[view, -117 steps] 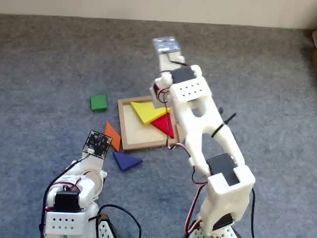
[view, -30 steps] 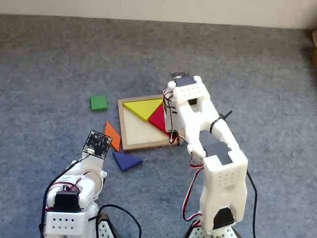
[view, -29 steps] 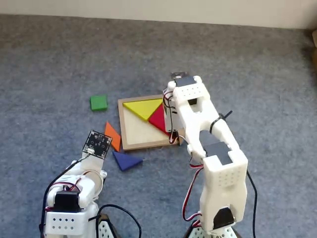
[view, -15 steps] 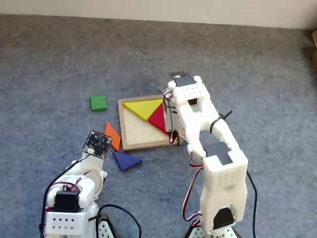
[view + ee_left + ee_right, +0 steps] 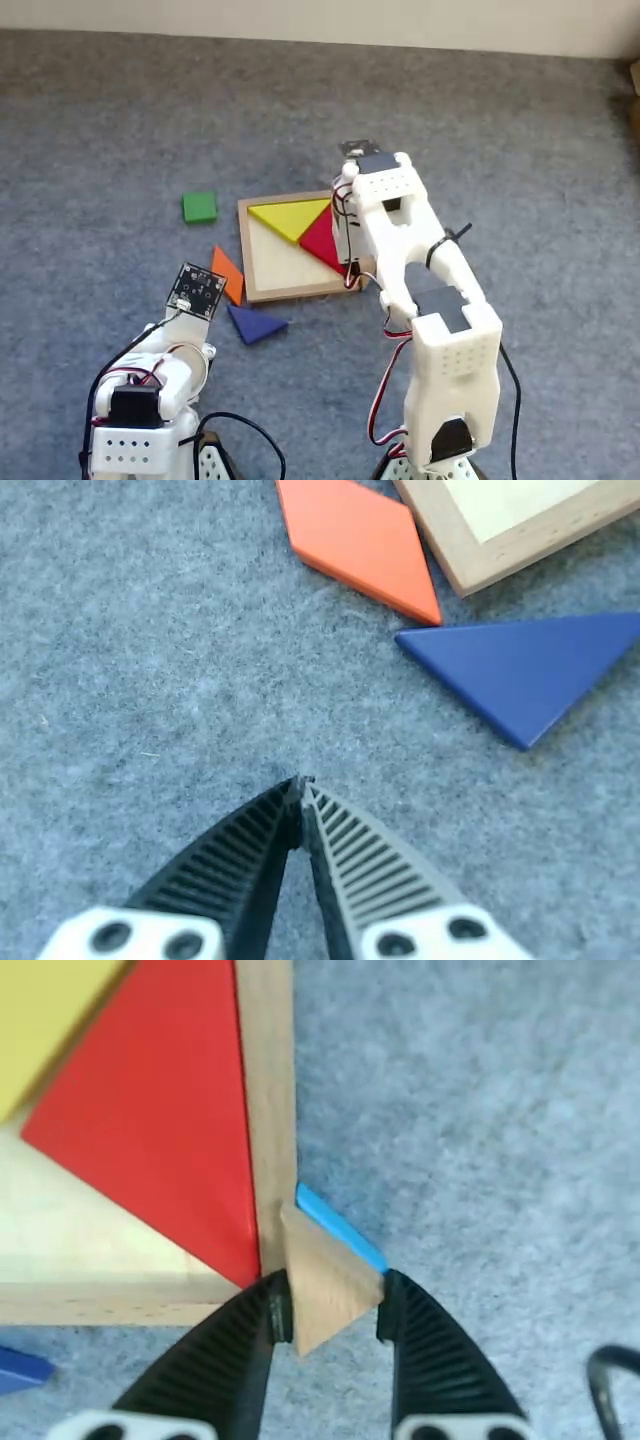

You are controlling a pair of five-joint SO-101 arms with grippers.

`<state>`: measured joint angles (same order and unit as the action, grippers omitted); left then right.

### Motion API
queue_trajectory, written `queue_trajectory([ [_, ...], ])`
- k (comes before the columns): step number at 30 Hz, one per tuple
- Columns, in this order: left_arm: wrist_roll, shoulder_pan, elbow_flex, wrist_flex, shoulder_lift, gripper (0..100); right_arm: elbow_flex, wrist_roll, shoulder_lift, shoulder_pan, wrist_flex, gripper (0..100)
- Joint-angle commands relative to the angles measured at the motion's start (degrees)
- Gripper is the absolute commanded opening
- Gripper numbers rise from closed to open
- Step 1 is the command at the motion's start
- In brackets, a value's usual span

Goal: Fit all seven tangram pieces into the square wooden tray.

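Grey carpet-like surface [image 5: 520, 140] with the tray [image 5: 243, 250] near its middle; the task is judged less than half done. Two pieces lie seated in the tray: a yellow triangle [image 5: 290, 217] and a red triangle [image 5: 325, 243], touching along one edge, with the remaining floor bare. The right pincer [image 5: 330, 1295] stands at the tray's outer corner, just outside the rim, clamped on a wood-coloured triangle [image 5: 325, 1270]. A light-blue strip [image 5: 340, 1228] runs along that triangle's far edge; whether it is a separate piece or a painted face of the same one cannot be told. The red triangle lies just beyond this pincer, across the rim. The left pincer [image 5: 300, 785] has its tips together, holding nothing, over bare carpet. Ahead of it, all loose, lie a blue triangle [image 5: 530, 675] and an orange piece [image 5: 355, 545], both near the tray's corner, and, farther off, a green square [image 5: 199, 207]. At least four pieces remain to be fitted.
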<state>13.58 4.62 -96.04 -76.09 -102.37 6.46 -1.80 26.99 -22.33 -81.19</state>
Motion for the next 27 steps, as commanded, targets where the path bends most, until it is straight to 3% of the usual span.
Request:
queue_trajectory([
  [1,0.62,0.57,-1.10,-0.35,-1.54,1,0.31,1.32,-1.27,0.40,1.01,8.5],
  [13,0.62,0.57,-1.10,-0.35,-1.54,1,0.40,8.62,-10.42,0.13,-0.92,8.4],
  [27,0.62,0.57,-1.10,-0.35,-1.54,1,0.40,26.64,-10.33,-9.01,-0.92,8.4],
])
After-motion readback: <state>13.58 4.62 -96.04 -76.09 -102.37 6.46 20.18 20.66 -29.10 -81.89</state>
